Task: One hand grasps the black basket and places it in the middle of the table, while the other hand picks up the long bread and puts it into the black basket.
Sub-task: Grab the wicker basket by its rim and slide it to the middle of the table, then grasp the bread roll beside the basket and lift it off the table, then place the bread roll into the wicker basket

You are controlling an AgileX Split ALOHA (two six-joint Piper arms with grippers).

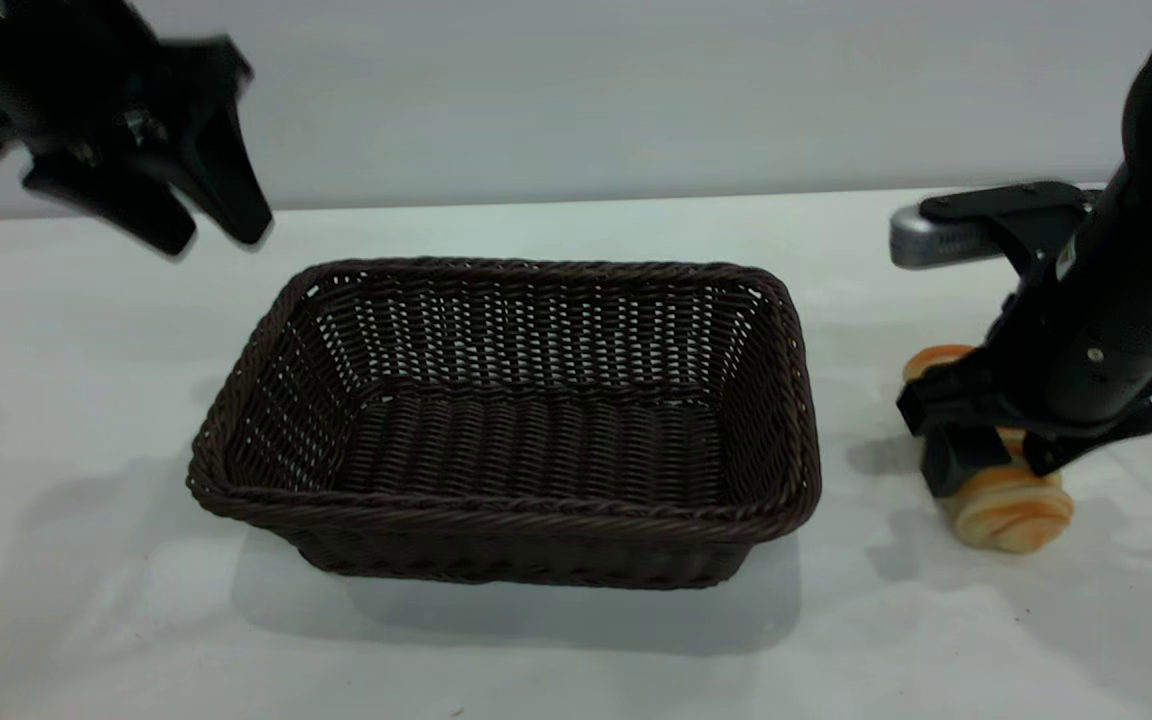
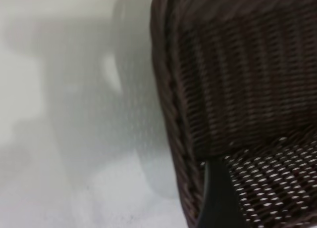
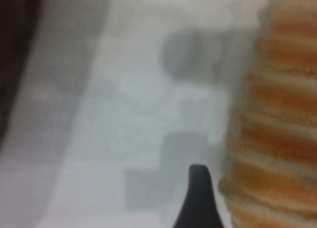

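The exterior camera faces the 2 arms from above the table [image 1: 86, 620], with the basket [image 1: 506, 500] central and the bread [image 1: 1011, 510] at 3 o'clock of it. The left wrist camera looks down closely on the basket's [image 2: 237, 89] rim and bare tabletop [image 2: 74, 139]. The right wrist camera sits very near the bread [image 3: 277, 124], sharing it with the exterior view.

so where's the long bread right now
In the exterior view the small ribbed golden-orange long bread lies on the white table at the right, beside the dark woven wicker basket, under the right tool.
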